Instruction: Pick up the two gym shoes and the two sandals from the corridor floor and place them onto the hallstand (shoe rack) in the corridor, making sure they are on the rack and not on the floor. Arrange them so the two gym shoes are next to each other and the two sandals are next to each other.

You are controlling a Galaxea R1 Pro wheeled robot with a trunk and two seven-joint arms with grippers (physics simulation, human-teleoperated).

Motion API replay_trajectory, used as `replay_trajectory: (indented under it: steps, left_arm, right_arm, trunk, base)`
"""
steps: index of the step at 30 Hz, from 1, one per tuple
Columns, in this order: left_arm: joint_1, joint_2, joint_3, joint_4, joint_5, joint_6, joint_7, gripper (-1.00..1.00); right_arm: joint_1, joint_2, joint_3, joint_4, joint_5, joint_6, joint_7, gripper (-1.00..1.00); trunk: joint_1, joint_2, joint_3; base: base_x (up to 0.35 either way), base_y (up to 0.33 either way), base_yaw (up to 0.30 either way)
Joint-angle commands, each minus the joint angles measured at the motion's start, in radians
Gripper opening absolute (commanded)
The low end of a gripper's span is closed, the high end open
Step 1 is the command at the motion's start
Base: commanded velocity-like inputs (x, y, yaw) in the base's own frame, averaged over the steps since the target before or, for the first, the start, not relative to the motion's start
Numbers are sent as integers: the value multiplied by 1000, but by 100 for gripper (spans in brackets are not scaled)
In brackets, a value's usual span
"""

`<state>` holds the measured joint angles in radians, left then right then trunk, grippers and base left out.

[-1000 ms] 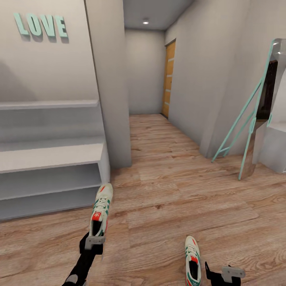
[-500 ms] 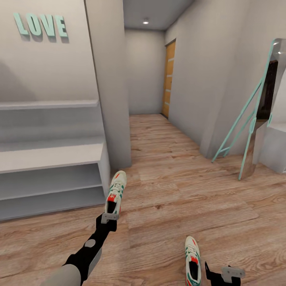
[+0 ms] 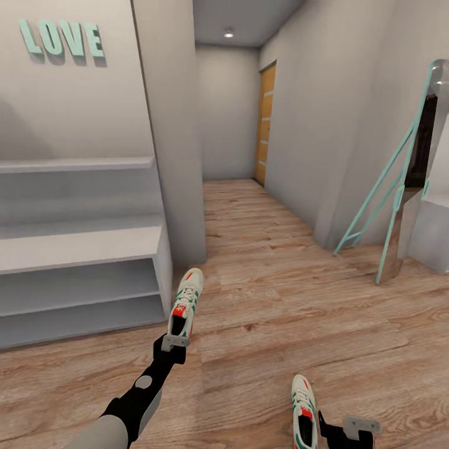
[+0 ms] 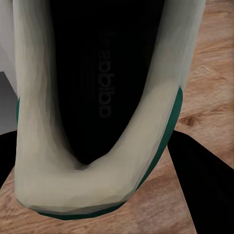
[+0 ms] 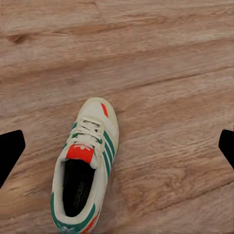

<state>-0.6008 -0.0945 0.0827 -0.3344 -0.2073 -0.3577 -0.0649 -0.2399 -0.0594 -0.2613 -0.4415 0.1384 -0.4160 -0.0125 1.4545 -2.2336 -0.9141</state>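
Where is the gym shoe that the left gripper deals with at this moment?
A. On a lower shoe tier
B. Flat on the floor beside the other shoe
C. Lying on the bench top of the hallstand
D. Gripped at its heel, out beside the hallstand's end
D: the left gripper clamps the heel of the gym shoe, its jaws shut on the collar, beside the hallstand.

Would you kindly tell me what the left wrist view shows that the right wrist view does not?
The left wrist view alone shows the heel collar and dark insole of the gym shoe held by the left pincer, with a bit of the grey hallstand. The right wrist view alone shows the other gym shoe whole, lying ahead of the open right pincer. Both show the corridor floor.
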Motion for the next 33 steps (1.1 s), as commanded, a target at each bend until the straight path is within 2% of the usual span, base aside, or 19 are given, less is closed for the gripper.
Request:
replay_trajectory:
  steps: [1,3,5,7,11,20,33]
  left_arm:
    - [-1,-1,8,0,-6,-3,-6,-100]
    - [-1,-1,8,0,-6,-3,-6,-100]
    - [-1,-1,8,0,-7,-3,-5,-100]
    - [-1,-1,8,0,-7,-2,-5,-100]
    - [-2,-1,8,0,-7,-1,-4,-100]
    - [-2,3,7,0,-6,-1,-6,-100]
    - [-2,2,6,0,-6,-1,-6,-100]
  right_arm:
    - [-26,9,-5,-4,11,54,-2,100]
    - [-58,16,-5,-14,11,117,-3,100]
    - [-127,23,-4,-35,11,244,-5,100]
    - [-164,27,-5,-47,11,319,-5,100]
    - [-193,31,-5,-51,9,386,-2,100]
    - [-203,50,-4,-47,9,408,1,100]
    - [-203,52,-6,-46,10,410,-6,100]
  trunk:
    - [0,0,-1]
    - [0,0,-1]
    - [0,0,-1]
    - [0,0,-1]
    - [0,0,-1]
    - [0,0,-1]
    - [50,-91,-51]
  base:
    - [2,0,0]
    - [1,0,0]
    - [0,0,0]
    - [0,0,0]
    - [0,0,0]
    - [0,0,0]
    - [0,0,0]
